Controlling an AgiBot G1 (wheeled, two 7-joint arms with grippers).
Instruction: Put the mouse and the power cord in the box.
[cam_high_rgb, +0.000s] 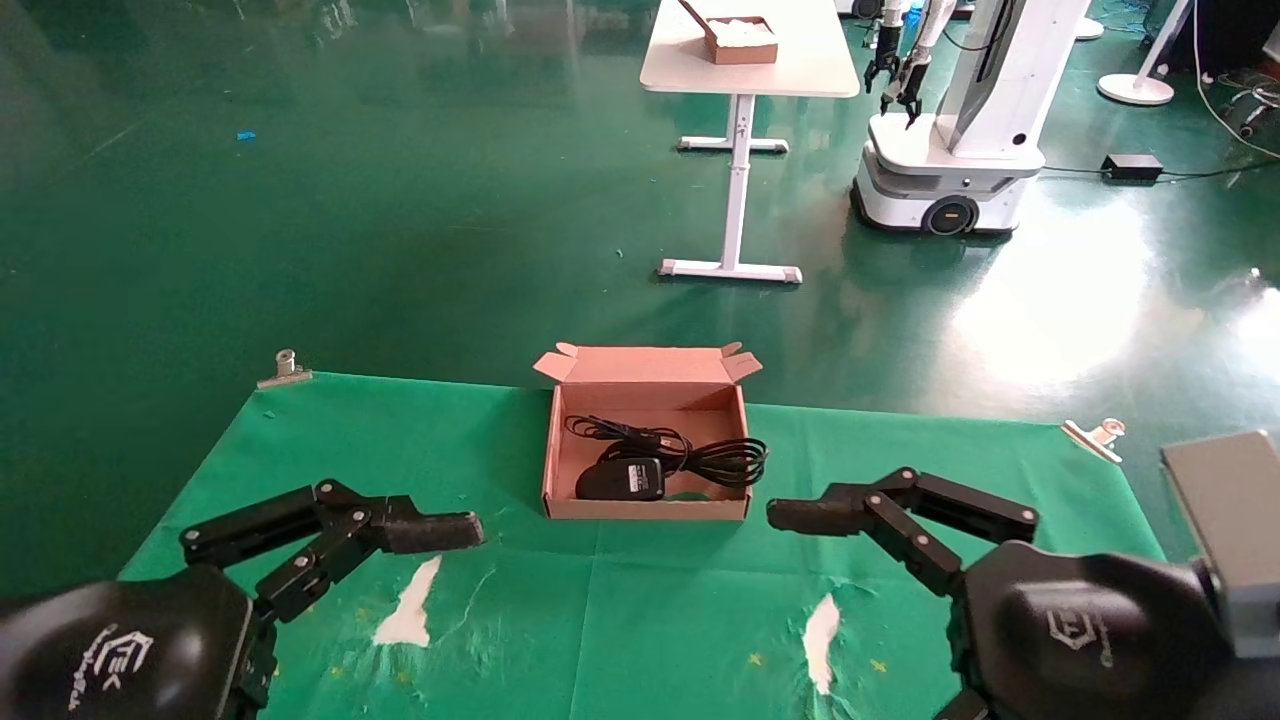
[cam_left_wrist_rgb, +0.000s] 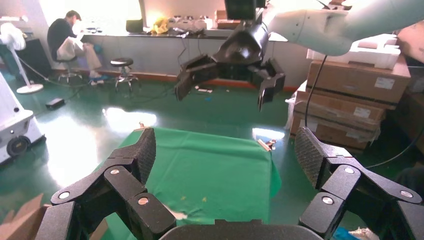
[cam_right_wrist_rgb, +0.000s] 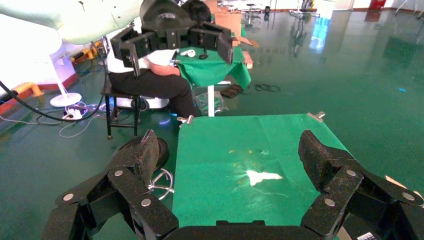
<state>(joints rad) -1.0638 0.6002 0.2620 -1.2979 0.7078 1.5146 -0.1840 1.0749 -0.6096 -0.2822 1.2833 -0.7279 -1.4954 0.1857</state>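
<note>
The box (cam_high_rgb: 560, 470) is brown cardboard and stands open at the far middle of the green cloth, its flap lid folded back. Inside, near the front left, lies a black oval body with a pale label, apparently the mouse (cam_high_rgb: 622, 480), with a thin cable behind it. The power cord (cam_high_rgb: 725, 462) is looped at the box's right side, reaching over the right wall. My left gripper (cam_high_rgb: 440, 535) (cam_left_wrist_rgb: 225, 150) hovers open in front of the box to its left, holding nothing. My right gripper (cam_high_rgb: 800, 515) (cam_right_wrist_rgb: 230, 150) hovers open to the box's front right, also holding nothing.
The green cloth (cam_high_rgb: 650, 620) has two white torn patches (cam_high_rgb: 410, 605) (cam_high_rgb: 822, 628) near me and metal clips (cam_high_rgb: 285, 368) (cam_high_rgb: 1095, 435) at its far corners. Far off stand a white table with a small brown box (cam_high_rgb: 740, 40) and another robot (cam_high_rgb: 960, 130).
</note>
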